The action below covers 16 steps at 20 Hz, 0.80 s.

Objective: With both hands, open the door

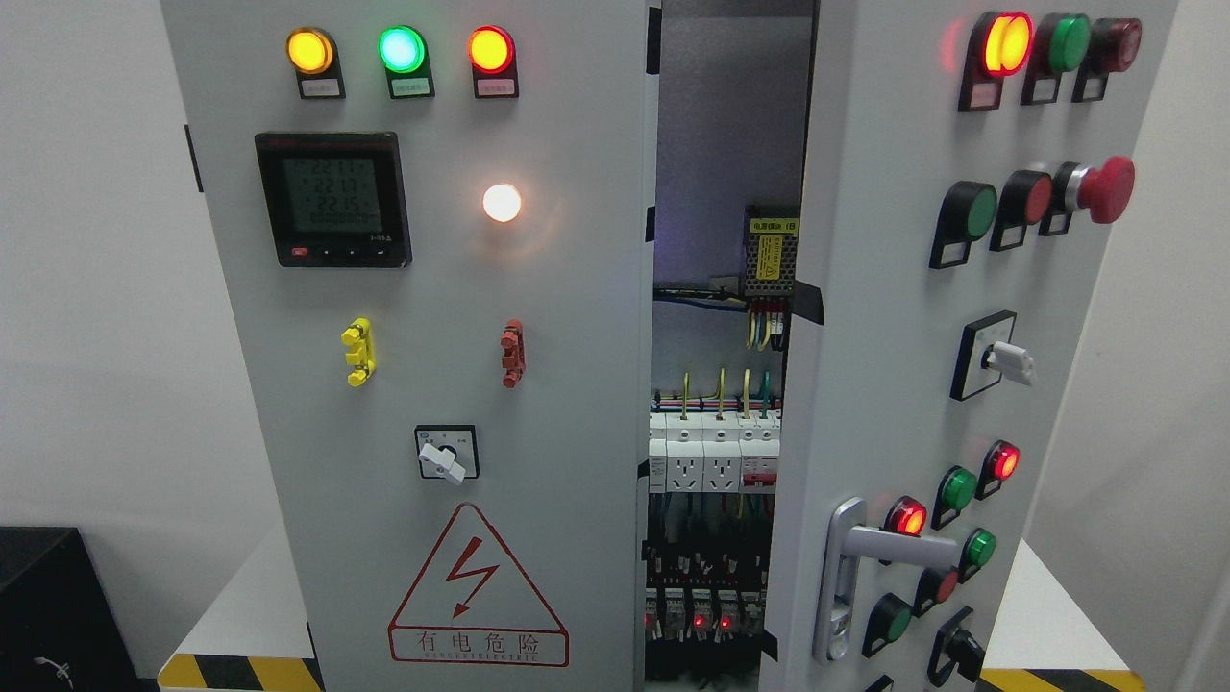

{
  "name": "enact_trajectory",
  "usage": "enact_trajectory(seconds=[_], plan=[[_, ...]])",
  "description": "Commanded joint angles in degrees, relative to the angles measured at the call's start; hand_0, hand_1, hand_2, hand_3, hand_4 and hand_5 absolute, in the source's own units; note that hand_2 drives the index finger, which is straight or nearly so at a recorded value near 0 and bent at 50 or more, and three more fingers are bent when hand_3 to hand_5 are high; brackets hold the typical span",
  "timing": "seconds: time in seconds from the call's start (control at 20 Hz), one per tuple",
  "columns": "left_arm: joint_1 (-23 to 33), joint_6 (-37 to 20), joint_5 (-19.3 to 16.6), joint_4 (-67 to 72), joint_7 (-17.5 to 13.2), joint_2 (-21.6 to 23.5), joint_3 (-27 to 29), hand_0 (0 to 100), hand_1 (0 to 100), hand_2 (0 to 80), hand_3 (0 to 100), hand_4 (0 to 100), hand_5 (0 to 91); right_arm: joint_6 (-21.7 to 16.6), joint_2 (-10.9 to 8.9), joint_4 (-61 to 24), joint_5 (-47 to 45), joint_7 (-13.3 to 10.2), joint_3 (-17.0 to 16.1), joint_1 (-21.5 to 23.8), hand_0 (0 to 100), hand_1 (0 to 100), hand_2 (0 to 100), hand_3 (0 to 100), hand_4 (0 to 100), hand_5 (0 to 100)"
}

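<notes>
A black box (43, 605) sits low at the left; yellow-and-black hazard tape (240, 671) edges the white platform (245, 596); plain white wall (86, 288) behind.

There is a single view, from the camera on the robot's head, so no second view shares any part of the scene. It faces a tall pale grey metal electrical cabinet (432, 384) straight on and from close, tilted slightly downward. The cabinet fills most of the width, and its top and base run past the edges. The grey right-hand door with the silver lever handle (870, 548) stands ajar, angled toward the lens. Through the gap the camera looks into the rows of white breakers and coloured wiring (716, 452). White wall shows at both sides. No robot fingers appear to place things by.
</notes>
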Motion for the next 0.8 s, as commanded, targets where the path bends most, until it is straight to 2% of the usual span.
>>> enact_trajectory(seconds=[0.0, 0.1, 0.25, 0.35, 0.4, 0.55, 0.75], plan=[[18.17, 0.51, 34.40, -66.54, -3.62, 30.15, 32.71, 0, 0, 0.0, 0, 0, 0.0, -0.01, 0.00, 0.02, 1.05, 0.00, 0.08, 0.00, 0, 0, 0, 0, 0, 0], [18.35, 0.51, 39.08, -66.64, -5.38, 34.98, 40.12, 0, 0, 0.0, 0, 0, 0.0, -0.01, 0.00, 0.02, 1.05, 0.00, -0.01, 0.00, 0, 0, 0, 0, 0, 0], [19.84, 2.08, 42.44, -65.76, -7.58, 40.70, 51.10, 0, 0, 0.0, 0, 0, 0.0, -0.01, 0.00, 0.02, 1.05, 0.00, -0.01, 0.00, 0, 0, 0, 0, 0, 0], [19.93, 8.12, 42.79, -64.88, -8.90, 45.35, 58.84, 0, 0, 0.0, 0, 0, 0.0, -0.01, 0.00, 0.02, 1.05, 0.00, -0.01, 0.00, 0, 0, 0, 0, 0, 0], [20.10, 11.29, 43.40, -64.44, -8.99, 48.77, 60.79, 0, 0, 0.0, 0, 0, 0.0, -0.01, 0.00, 0.02, 1.05, 0.00, -0.01, 0.00, 0, 0, 0, 0, 0, 0], [20.37, 12.90, 46.48, -64.88, -8.99, 53.89, 61.60, 0, 0, 0.0, 0, 0, 0.0, -0.01, 0.00, 0.02, 1.05, 0.00, -0.01, 0.00, 0, 0, 0, 0, 0, 0], [20.28, 12.81, 48.32, -65.67, -8.99, 61.09, 60.81, 0, 0, 0.0, 0, 0, 0.0, -0.01, 0.00, 0.02, 1.05, 0.00, -0.01, 0.00, 0, 0, 0, 0, 0, 0]])
